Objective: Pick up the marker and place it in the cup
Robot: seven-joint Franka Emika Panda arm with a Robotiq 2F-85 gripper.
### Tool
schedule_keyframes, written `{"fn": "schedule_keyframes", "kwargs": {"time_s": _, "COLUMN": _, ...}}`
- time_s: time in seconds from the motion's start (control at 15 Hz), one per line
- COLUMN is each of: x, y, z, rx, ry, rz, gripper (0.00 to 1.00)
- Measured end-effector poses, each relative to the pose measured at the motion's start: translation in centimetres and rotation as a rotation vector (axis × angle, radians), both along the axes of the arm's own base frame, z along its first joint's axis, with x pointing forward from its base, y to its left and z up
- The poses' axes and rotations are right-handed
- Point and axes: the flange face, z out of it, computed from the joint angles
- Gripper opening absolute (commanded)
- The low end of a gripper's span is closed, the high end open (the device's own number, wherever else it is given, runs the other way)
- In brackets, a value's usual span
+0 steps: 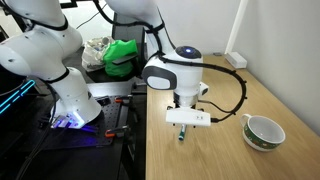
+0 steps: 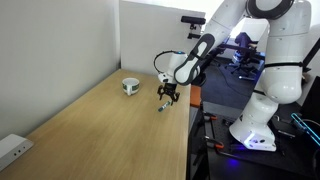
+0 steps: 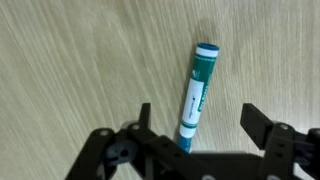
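My end effector (image 3: 197,120) is black, the marker (image 3: 196,90) is dark teal-green with a white label strip and a blue end, the cup (image 1: 262,139) is white with a dark green patterned band, and the surface (image 3: 70,70) is pale, finely streaked wood grain.

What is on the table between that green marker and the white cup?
Nothing. Only bare wooden tabletop lies between the marker and the cup; this shows in both exterior views.
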Motion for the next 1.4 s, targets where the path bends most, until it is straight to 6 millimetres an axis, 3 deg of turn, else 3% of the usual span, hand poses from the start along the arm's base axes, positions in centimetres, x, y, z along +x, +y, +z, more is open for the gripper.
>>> {"fn": "schedule_keyframes", "kwargs": {"time_s": 0.13, "x": -0.1, "y": -0.2, "z": -0.4, "rx": 0.006, "ry": 0.006, "rz": -0.006, "gripper": 0.52}}
{"fn": "schedule_keyframes", "kwargs": {"time_s": 0.33, "x": -0.3, "y": -0.4, "z": -0.9, "rx": 0.014, "ry": 0.014, "rz": -0.013, "gripper": 0.40}}
{"fn": "schedule_keyframes", "kwargs": {"time_s": 0.67, "x": -0.6, "y": -0.6, "z": -1.6, "rx": 0.023, "ry": 0.027, "rz": -0.022, "gripper": 0.00}}
{"fn": "schedule_keyframes", "kwargs": {"time_s": 0.8, "x": -0.7, "y": -0.7, "z": -1.7, "rx": 0.024, "ry": 0.028, "rz": -0.024, "gripper": 0.05}}
{"fn": "schedule_keyframes", "kwargs": {"time_s": 1.4, "x": -0.3, "y": -0.3, "z": -1.3, "rx": 0.061, "ry": -0.003, "rz": -0.070, "gripper": 0.05}}
